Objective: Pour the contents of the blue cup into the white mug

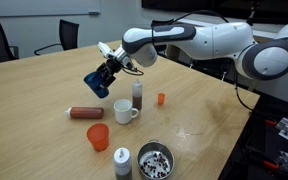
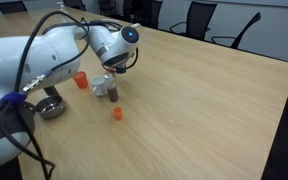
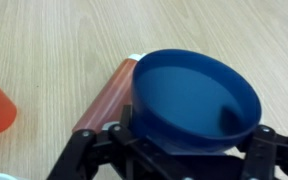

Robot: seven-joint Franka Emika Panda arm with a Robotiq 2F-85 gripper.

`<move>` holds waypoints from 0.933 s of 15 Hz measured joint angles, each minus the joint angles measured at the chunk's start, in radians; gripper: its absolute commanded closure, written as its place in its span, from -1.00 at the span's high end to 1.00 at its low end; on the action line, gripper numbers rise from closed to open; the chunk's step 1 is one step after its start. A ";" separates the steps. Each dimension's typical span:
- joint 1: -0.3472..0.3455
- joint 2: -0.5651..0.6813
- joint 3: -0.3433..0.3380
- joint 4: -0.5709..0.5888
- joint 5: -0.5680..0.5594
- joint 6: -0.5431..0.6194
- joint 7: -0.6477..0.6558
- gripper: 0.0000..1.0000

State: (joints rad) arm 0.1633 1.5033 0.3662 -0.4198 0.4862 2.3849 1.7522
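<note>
The blue cup (image 1: 96, 84) hangs tilted in the air, up and to the left of the white mug (image 1: 125, 112), which stands upright on the table. My gripper (image 1: 106, 72) is shut on the blue cup. In the wrist view the blue cup (image 3: 194, 100) fills the middle with its open mouth toward the camera, and my gripper (image 3: 184, 152) clasps it from below with black fingers (image 3: 84, 152) on either side. What is inside the cup cannot be made out. In an exterior view the arm hides the cup.
A red-brown cylinder (image 1: 85, 113) lies left of the mug. A brown shaker (image 1: 137, 95) stands just behind it. An orange-red cup (image 1: 98, 137), a shaker with white cap (image 1: 122, 162) and a metal bowl (image 1: 155, 160) sit nearer the front. A small orange piece (image 1: 161, 98) lies to the right.
</note>
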 measured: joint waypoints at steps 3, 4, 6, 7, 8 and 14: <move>-0.041 0.005 0.045 -0.056 0.085 0.031 -0.134 0.28; -0.054 0.006 0.059 -0.075 0.112 0.033 -0.174 0.28; -0.073 0.008 0.080 -0.110 0.168 0.034 -0.245 0.28; -0.076 0.009 0.081 -0.123 0.201 0.034 -0.276 0.94; -0.078 0.009 0.081 -0.134 0.232 0.034 -0.304 0.98; -0.103 -0.005 0.117 -0.179 0.296 0.033 -0.414 1.00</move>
State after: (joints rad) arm 0.0606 1.4979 0.4829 -0.5988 0.7821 2.4181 1.3383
